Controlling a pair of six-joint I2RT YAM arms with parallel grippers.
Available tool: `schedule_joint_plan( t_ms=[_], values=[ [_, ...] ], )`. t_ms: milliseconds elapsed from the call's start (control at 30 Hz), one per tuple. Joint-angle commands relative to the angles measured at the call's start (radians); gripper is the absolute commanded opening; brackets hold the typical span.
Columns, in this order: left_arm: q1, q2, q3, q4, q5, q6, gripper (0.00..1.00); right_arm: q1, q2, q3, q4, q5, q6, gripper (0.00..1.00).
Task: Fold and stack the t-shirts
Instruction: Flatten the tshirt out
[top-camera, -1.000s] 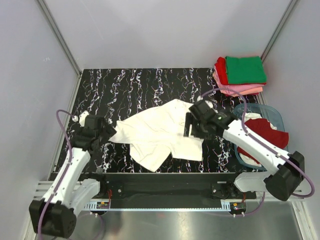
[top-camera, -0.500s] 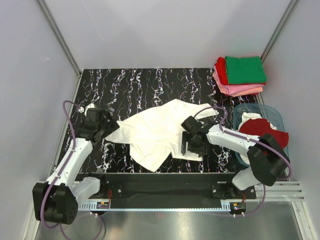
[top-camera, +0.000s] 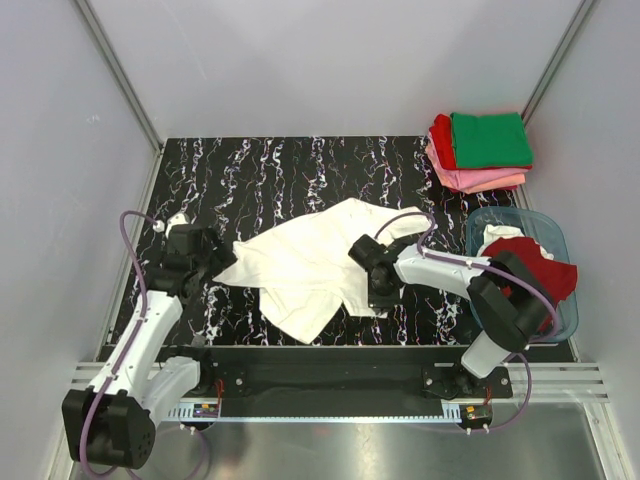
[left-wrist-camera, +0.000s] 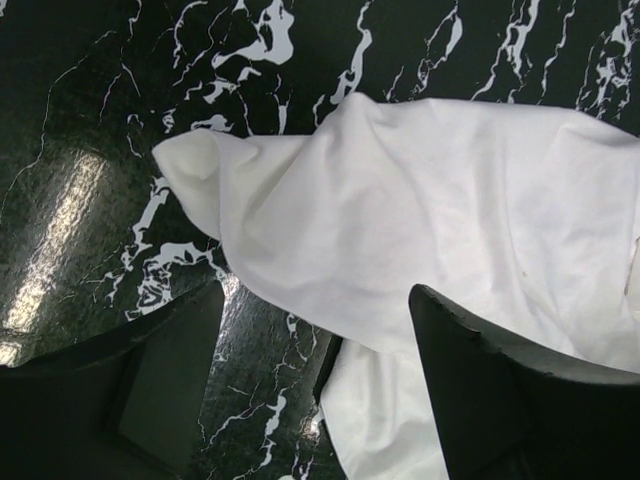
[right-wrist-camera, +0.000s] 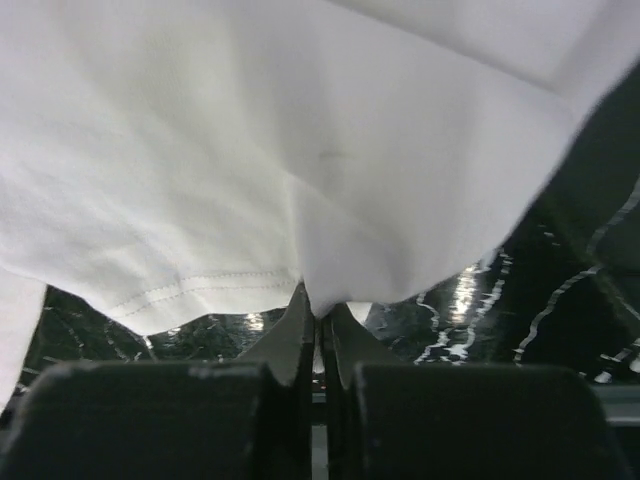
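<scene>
You have bright, even light from overhead in the top view: the walls (top-camera: 60, 150) wash out pale and the desk (top-camera: 280, 170) reads sharp. In the left wrist view, glare smears the glossy desk at the left, and the fingers (left-wrist-camera: 160, 380) are dark and soft. In the right wrist view the white shirt (right-wrist-camera: 250, 150) is nearly blown out, its near fingers blurred, with shadow under the cloth.

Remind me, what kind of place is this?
Likely a lab test cell, not a home: plain grey panel walls enclose a black marbled table, with a metal rail along its near edge.
</scene>
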Motion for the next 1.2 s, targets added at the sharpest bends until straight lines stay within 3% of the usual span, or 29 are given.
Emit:
schedule_joint_plan(
  t_ms=[0,167,300,500,767,967,1167],
  values=[
    [0.004,0.011,-0.004,0.03,-0.013,0.007,0.8,0.005,-0.053,0.074,-0.052,0.187,-0.01,0.0],
    [0.004,0.068,0.036,0.058,-0.007,0.008,0.76,-0.056,-0.272,0.34,-0.249,0.319,-0.107,0.0],
    [0.004,0.123,0.025,0.1,-0.005,0.007,0.74,-0.081,-0.273,0.565,-0.339,0.35,-0.18,0.0],
    [-0.002,0.151,-0.051,0.237,0.099,0.0,0.67,-0.087,-0.26,0.548,-0.335,0.326,-0.178,0.0],
    [-0.062,0.169,-0.122,0.265,0.066,-0.029,0.66,-0.144,-0.263,0.584,-0.352,0.356,-0.197,0.0],
    [-0.073,0.078,-0.173,0.21,0.001,-0.062,0.72,-0.233,-0.227,0.74,-0.382,0.343,-0.28,0.0],
    [-0.071,-0.041,-0.09,0.035,-0.143,-0.064,0.81,-0.236,-0.224,0.704,-0.364,0.31,-0.279,0.0]
  ],
)
